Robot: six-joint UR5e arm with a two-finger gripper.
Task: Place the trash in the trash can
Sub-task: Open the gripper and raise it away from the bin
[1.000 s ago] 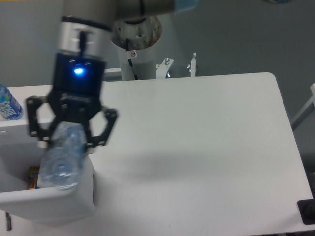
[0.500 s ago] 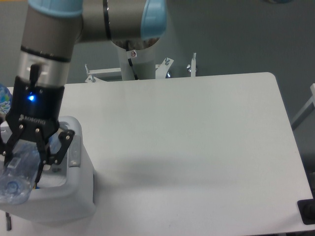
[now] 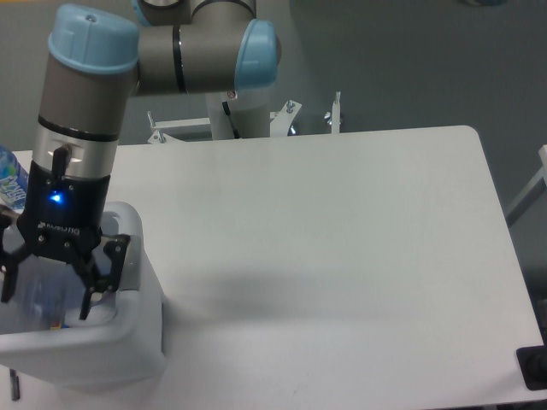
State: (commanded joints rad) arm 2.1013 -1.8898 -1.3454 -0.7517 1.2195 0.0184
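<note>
On the white table (image 3: pixel 342 239), the pincer (image 3: pixel 47 290) at lower left has opened wide and holds nothing, and the clear bottle (image 3: pixel 38 299) has just dropped, blurry, into the white trash can (image 3: pixel 128 342).

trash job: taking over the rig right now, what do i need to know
Gripper: over the bin at the table's left end, jaws open, clamping nothing.
Bottle: only a pale blur inside the bin below the jaws; it looks to be in.
Wrapper: not visible on the table; it looks to be in the bin.
Labelled bottle at the left edge is not trash; leave it.
Left: lift the arm clear, then check the bin for the wrapper.
</note>
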